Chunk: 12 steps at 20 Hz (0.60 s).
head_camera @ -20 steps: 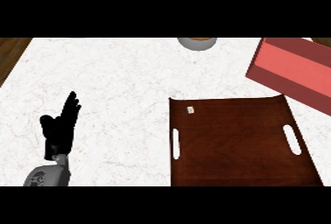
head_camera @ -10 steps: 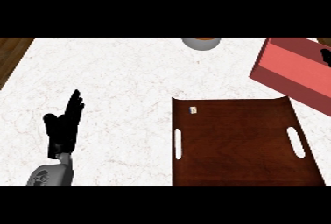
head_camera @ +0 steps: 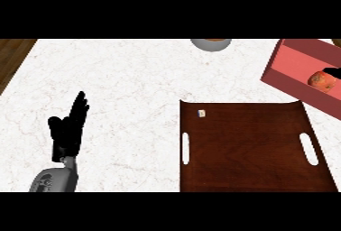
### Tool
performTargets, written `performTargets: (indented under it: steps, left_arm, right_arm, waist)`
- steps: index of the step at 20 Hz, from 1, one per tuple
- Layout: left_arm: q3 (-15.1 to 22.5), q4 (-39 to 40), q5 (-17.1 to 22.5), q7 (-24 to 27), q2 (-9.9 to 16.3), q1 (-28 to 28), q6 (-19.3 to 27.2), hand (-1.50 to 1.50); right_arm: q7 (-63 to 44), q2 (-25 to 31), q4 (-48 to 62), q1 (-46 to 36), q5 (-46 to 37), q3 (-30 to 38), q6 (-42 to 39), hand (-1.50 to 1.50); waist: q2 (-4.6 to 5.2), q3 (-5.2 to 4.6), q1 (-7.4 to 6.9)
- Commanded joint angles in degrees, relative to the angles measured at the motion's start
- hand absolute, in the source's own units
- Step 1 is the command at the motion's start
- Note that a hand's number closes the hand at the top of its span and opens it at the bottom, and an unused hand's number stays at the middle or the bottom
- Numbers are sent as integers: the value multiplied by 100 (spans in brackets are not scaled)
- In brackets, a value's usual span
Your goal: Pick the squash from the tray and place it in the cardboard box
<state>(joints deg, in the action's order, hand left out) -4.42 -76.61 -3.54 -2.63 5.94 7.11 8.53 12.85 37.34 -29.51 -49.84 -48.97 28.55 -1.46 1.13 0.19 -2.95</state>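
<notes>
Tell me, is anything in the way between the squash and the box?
Nothing visible is. The squash already shows within the box's outline at the view's right edge; whether it rests inside, I cannot tell.

Light is bright and even across the white marble worktop [head_camera: 133,81], no glare or hot spots. No clear cast shadows under the dark brown tray [head_camera: 253,149] or the left hand [head_camera: 68,131]; light direction can't be told. The hand reads as flat black, no surface detail. Red box [head_camera: 300,76] at far right shows a darker inside wall. Edges straight, no visible distortion.
</notes>
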Motion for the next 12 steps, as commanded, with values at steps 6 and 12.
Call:
performTargets:
  steps: [6,12]
  left_arm:
    - [0,79,4,113,-34,-90,-12,0]
    - [-191,326,96,85,114,70,-79,0]
  right_arm:
    - [1430,199,867,-431,1325,1115,-639,-150]
    - [1499,728,1389,-378,2029,1788,-1304,-150]
  waist:
    - [-11,8,41]
    - [-11,-1,116]
